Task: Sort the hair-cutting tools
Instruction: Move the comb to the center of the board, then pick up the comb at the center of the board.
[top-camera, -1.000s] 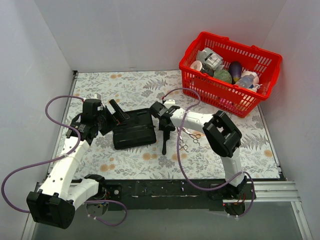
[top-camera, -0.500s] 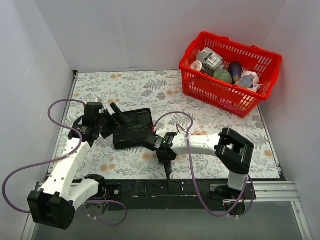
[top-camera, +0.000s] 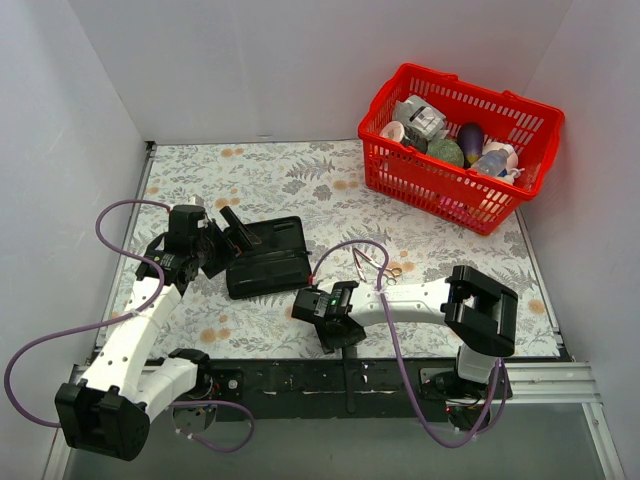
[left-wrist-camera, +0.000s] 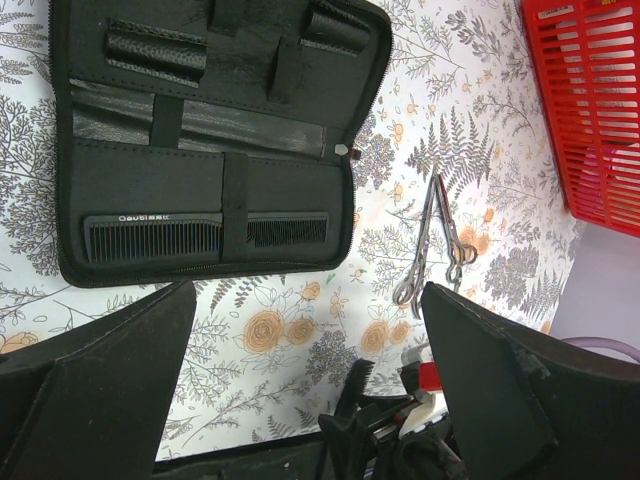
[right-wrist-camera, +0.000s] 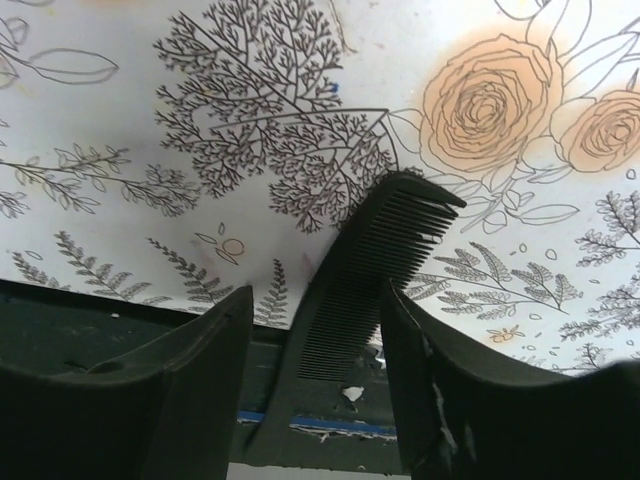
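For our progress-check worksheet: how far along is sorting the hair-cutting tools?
Done: one comb sits strapped in the open case. In hand: a second comb lies between the right gripper's parted fingers, at the table's near edge. Left: scissors lie loose on the table.

I see a black folding case (top-camera: 268, 258) lying open on the floral table (top-camera: 280, 170), left of centre. At the far right corner sits a red basket (top-camera: 440, 185), holding a purple egg-shaped item (top-camera: 470, 140), bottles (top-camera: 492, 160) and a grey box (top-camera: 418, 118).
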